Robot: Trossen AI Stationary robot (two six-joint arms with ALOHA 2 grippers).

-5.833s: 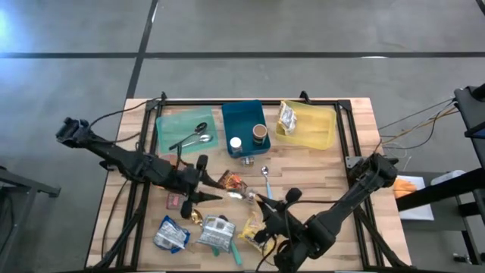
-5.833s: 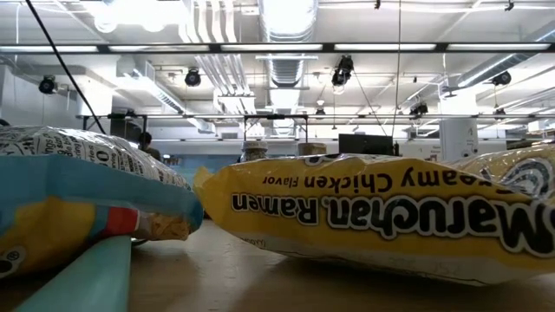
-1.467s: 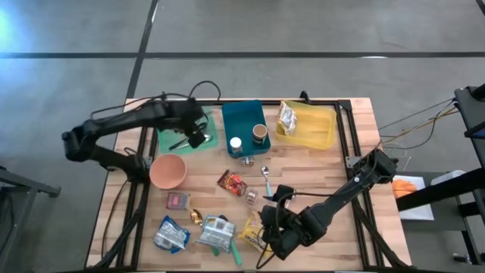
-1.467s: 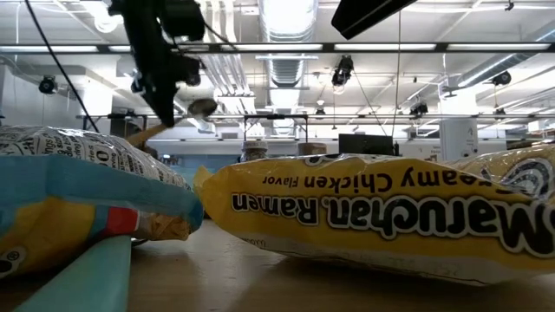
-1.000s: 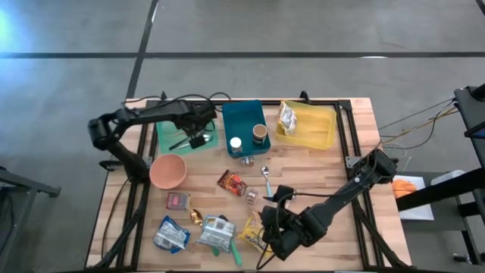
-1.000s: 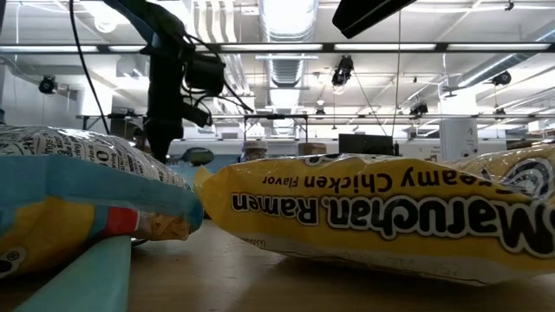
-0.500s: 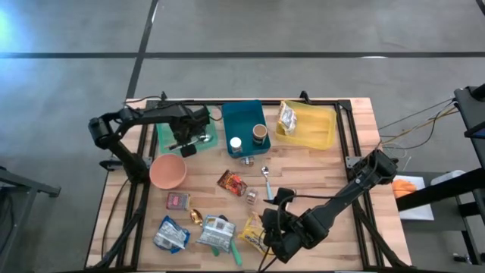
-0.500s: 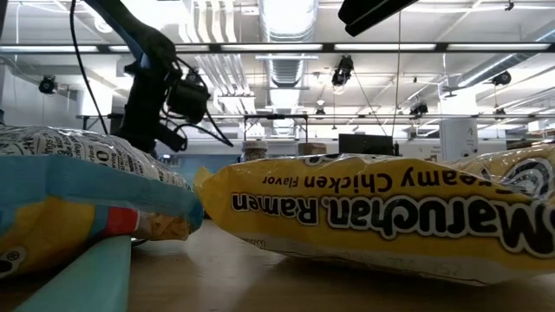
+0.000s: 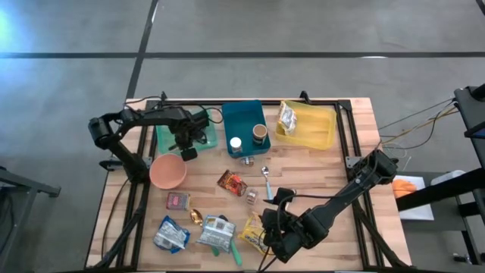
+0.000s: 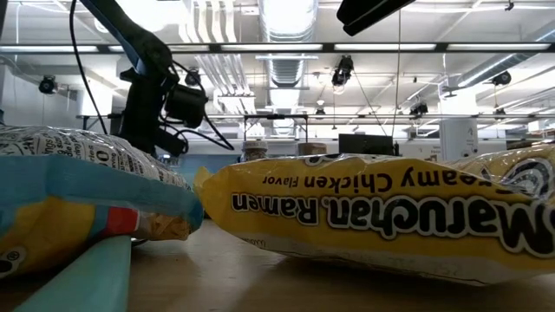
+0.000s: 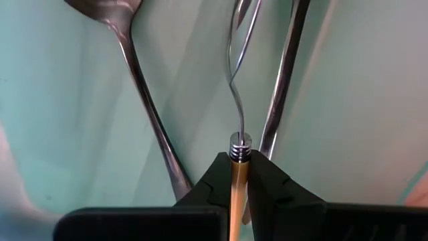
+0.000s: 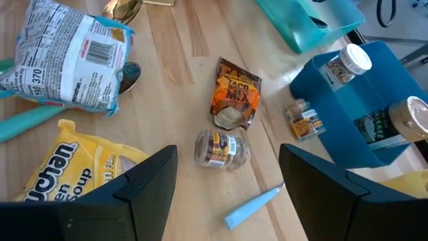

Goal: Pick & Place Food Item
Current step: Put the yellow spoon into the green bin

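Note:
My left gripper (image 9: 184, 142) points down over the green tray (image 9: 168, 129) at the back left, shut on a gold-handled utensil (image 11: 237, 144) with a thin twisted metal neck. Two metal spoons (image 11: 144, 100) lie in the tray beside it. My right gripper (image 9: 273, 227) hovers open above the near middle of the table. Below its fingers lie a small jar (image 12: 222, 148), an orange snack packet (image 12: 234, 99) and a yellow ramen packet (image 12: 67, 171). In the low view the left arm (image 10: 160, 100) shows behind the packets, which hide its fingers. My left gripper pinches the utensil's gold handle (image 11: 237, 179) between its two fingers, just behind the metal collar (image 11: 239, 142). The fingers come from above and lie along the handle. The wire neck runs on past the fingertips over the tray; whether its head touches the tray I cannot tell.
A blue bin (image 9: 244, 114) with jars stands behind the middle; a yellow tray (image 9: 322, 129) holding a packet (image 9: 287, 116) stands to its right. A pink bowl (image 9: 168, 171), a blue-handled spoon (image 12: 257, 204) and several packets (image 9: 216, 231) lie on the wooden table (image 9: 333, 174).
My left gripper has sunk into the green tray with the gold-handled utensil, shifting toward the table's left edge and tipping to point more steeply down. It stays shut on the handle.

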